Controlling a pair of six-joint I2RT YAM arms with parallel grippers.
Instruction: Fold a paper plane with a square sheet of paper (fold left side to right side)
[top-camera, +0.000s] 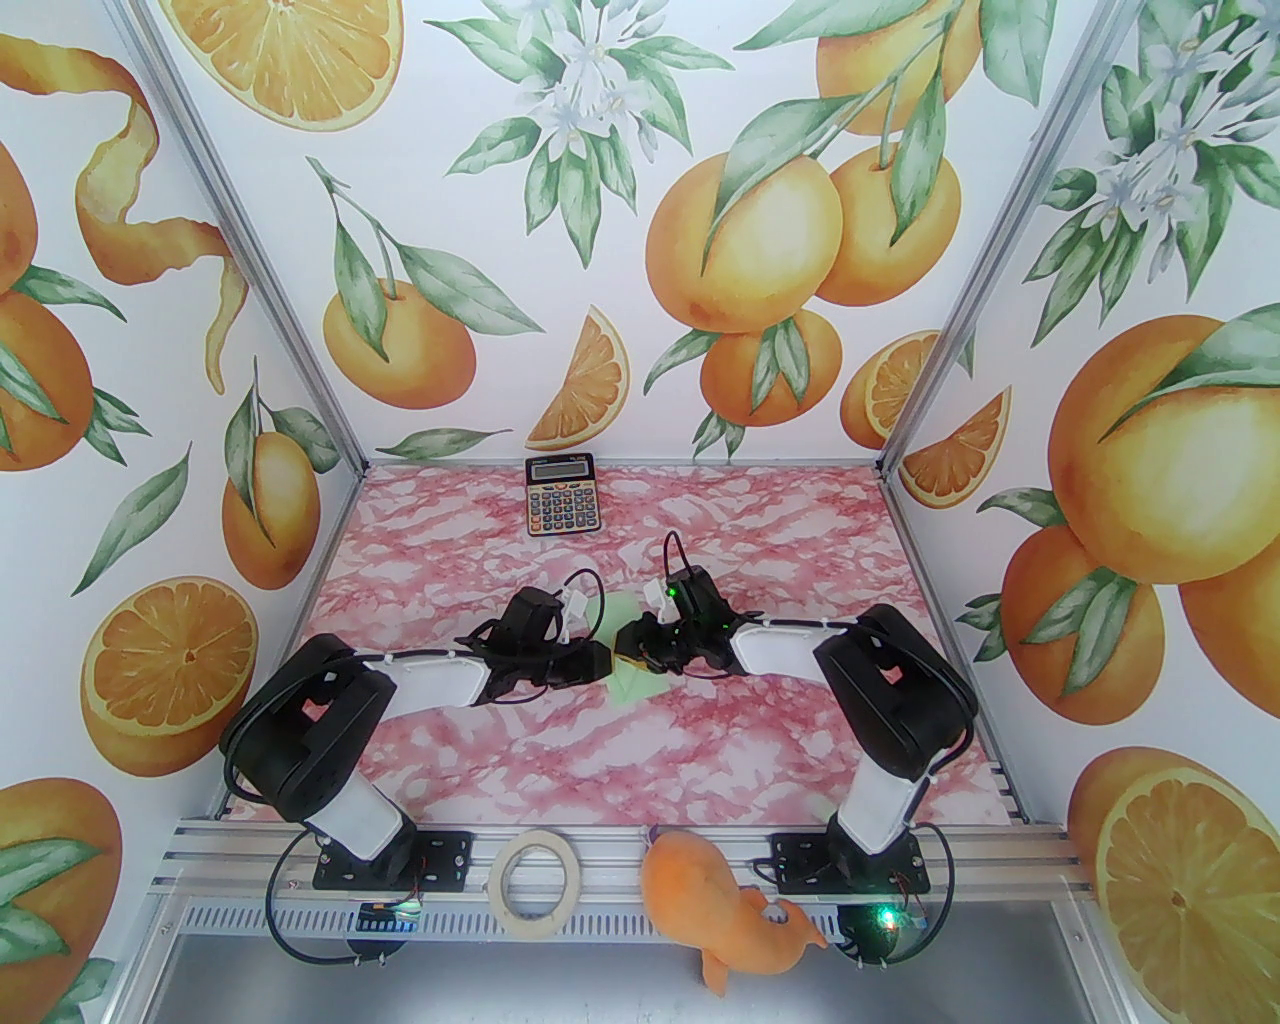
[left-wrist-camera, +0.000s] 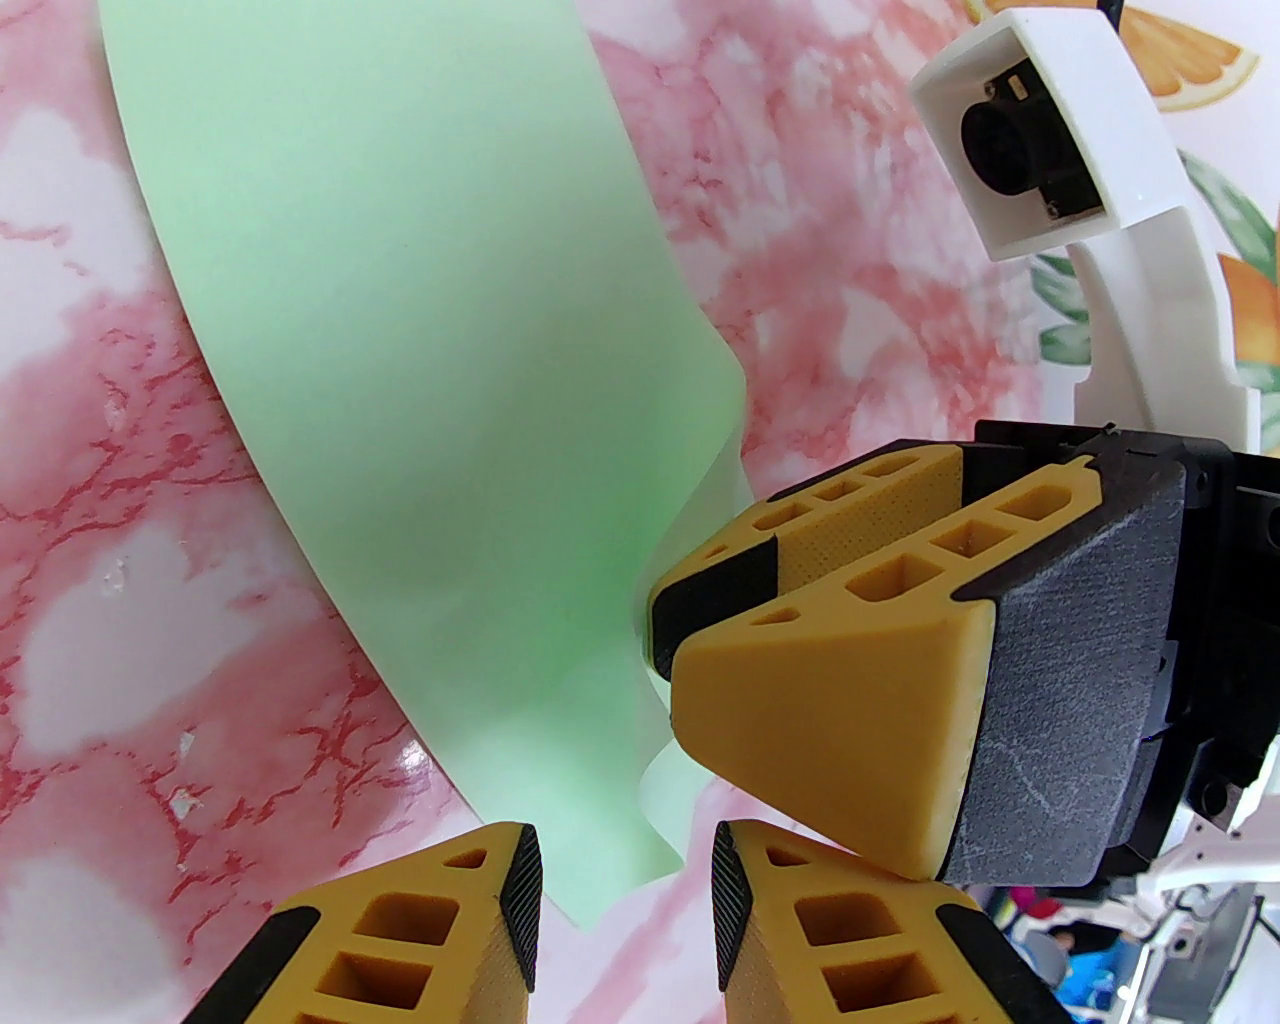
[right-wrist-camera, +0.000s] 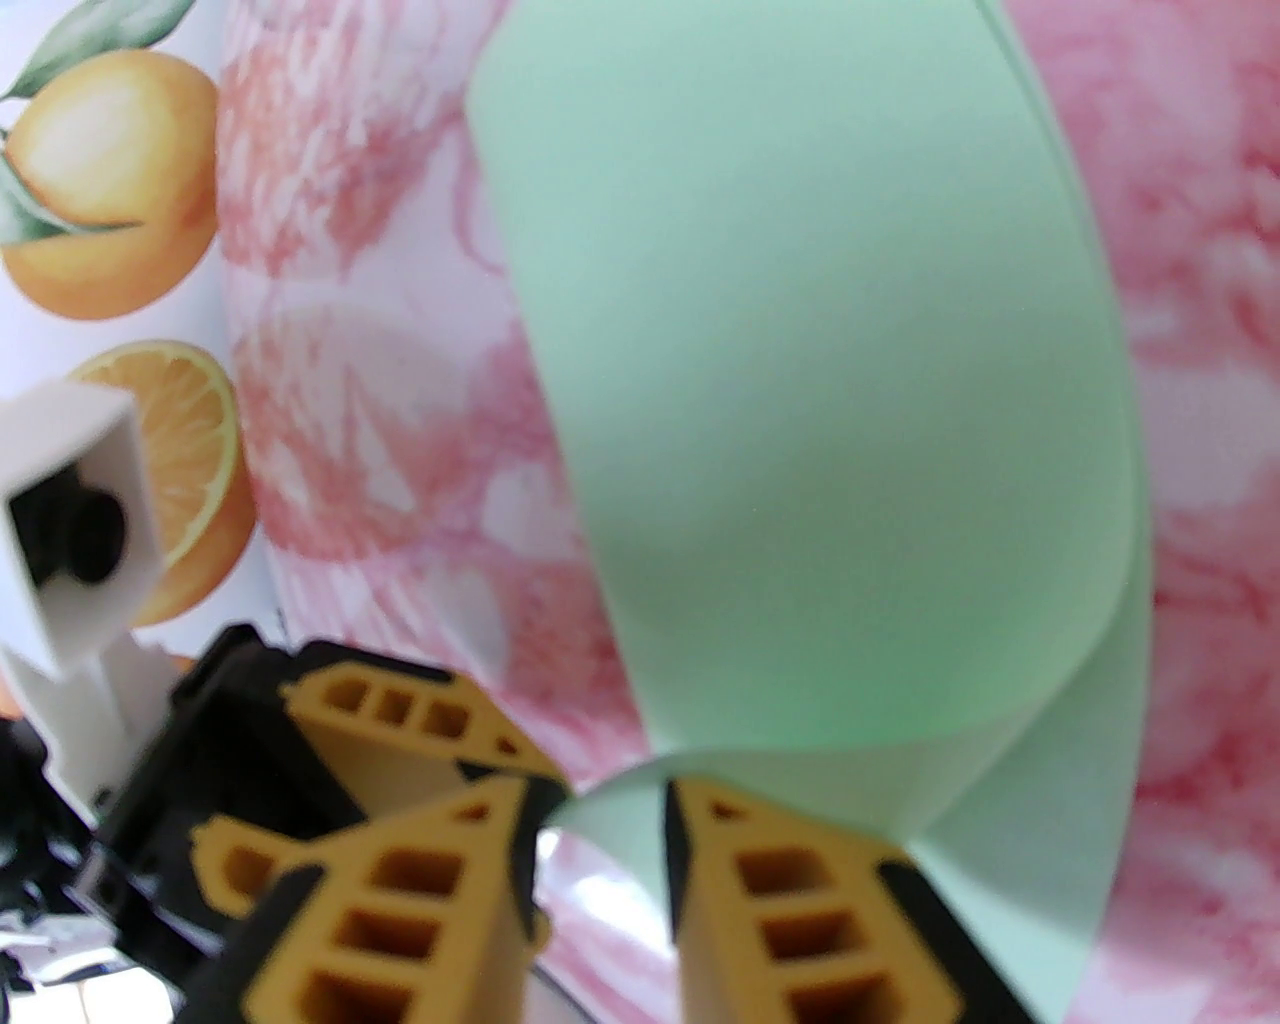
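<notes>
We are starting the left-to-right fold, the square sheet of paper (left-wrist-camera: 420, 350) curling up. Left jaws and right jaws are gaping partway, clamping nothing; likely pinching its edge next.

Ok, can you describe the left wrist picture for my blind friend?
A curled pale green sheet of paper lies on a pink marbled table. The left gripper, yellow fingers apart, frames its nearest corner, and the right gripper reaches in beside its edge.
</notes>
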